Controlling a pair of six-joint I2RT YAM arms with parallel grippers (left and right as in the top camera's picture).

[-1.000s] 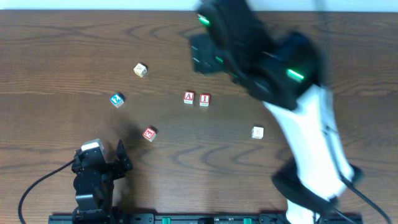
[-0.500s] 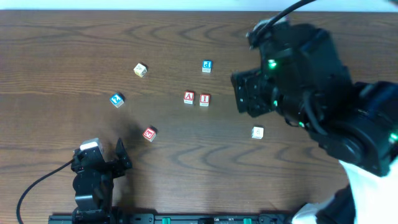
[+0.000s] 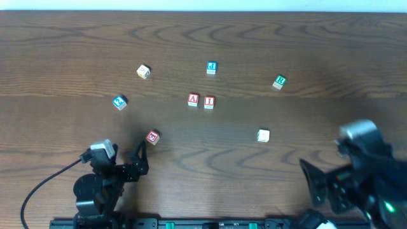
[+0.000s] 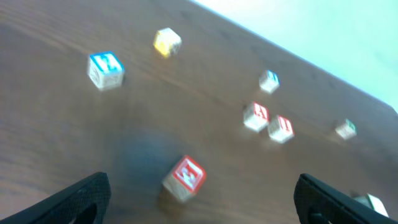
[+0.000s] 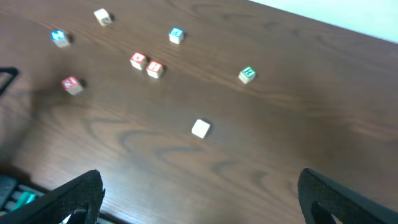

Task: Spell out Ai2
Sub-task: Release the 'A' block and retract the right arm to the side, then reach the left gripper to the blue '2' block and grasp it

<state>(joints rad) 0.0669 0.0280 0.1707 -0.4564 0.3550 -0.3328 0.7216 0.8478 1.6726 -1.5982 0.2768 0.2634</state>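
Two red-lettered blocks, the A block (image 3: 193, 99) and the I block (image 3: 209, 102), sit side by side near the middle of the wooden bench (image 3: 331, 57), A on the left in the overhead view and the pair just about touching. The blue 2 block (image 3: 119, 102) lies well apart from them, off to the left side of the bench, its numeral readable in the left wrist view.

The left gripper (image 4: 200, 210) hovers low at the near edge, its jaws spread wide with nothing between them. A red block (image 3: 152, 136) lies on the bench just beyond its fingertips; the face is too blurred to read. The right gripper (image 5: 199, 194) hangs at the near right corner, also wide open and carrying nothing, well back from every block.

Other blocks are scattered around the pair. A cream and yellow block (image 3: 143, 71) rests toward the far left, beyond the 2 block. A second blue block (image 3: 212, 67) lies just past the I block, on the far side. A green block (image 3: 279, 81) sits to the right, and a plain pale block (image 3: 263, 135) lies nearer the robot on the right.
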